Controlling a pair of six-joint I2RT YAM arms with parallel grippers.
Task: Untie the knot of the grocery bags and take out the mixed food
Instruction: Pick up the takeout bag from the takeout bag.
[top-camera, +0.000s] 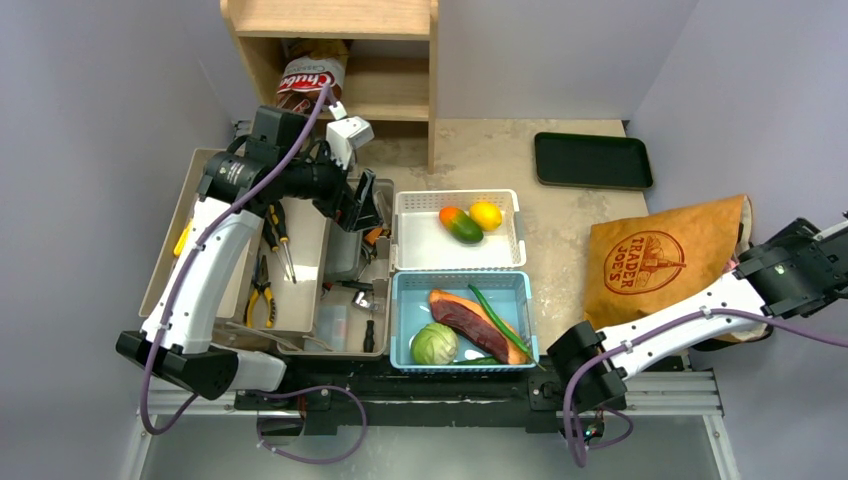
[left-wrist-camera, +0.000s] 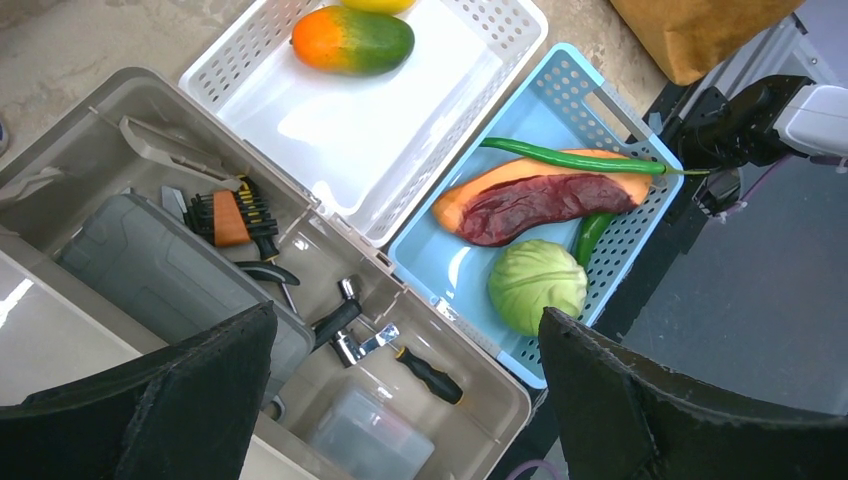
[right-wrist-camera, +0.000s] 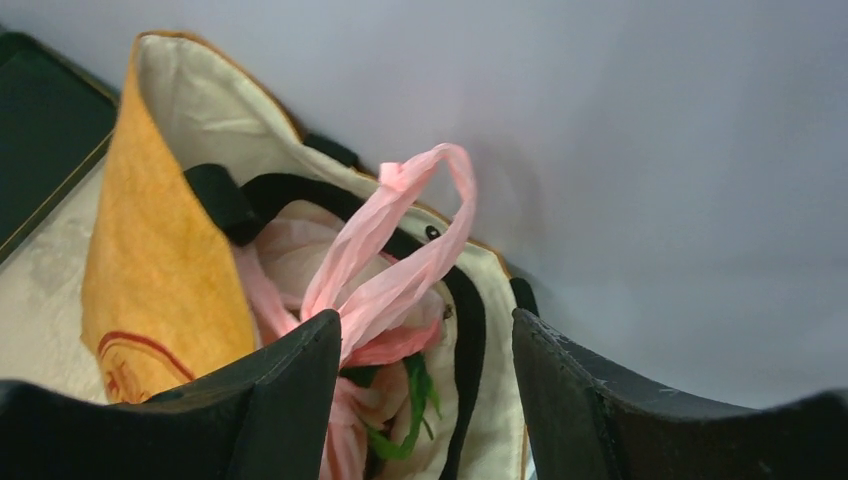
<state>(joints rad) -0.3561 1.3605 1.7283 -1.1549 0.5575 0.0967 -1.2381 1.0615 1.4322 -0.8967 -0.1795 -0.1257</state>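
The right end effector (right-wrist-camera: 425, 325), half open, frames the handles (right-wrist-camera: 400, 270) of the pink bag (right-wrist-camera: 295, 250) inside the paper bag (right-wrist-camera: 150, 250), seemingly to reach the knot (right-wrist-camera: 392, 175). The left end effector (left-wrist-camera: 405, 330) idles wide open, aside.

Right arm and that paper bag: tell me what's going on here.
The right gripper sits open at the mouth of the paper bag, which lies flat. A pink plastic bag is tucked inside, its handles tied in a knot that stands above the open jaws. The left gripper hangs open over the tool tray, holding nothing.
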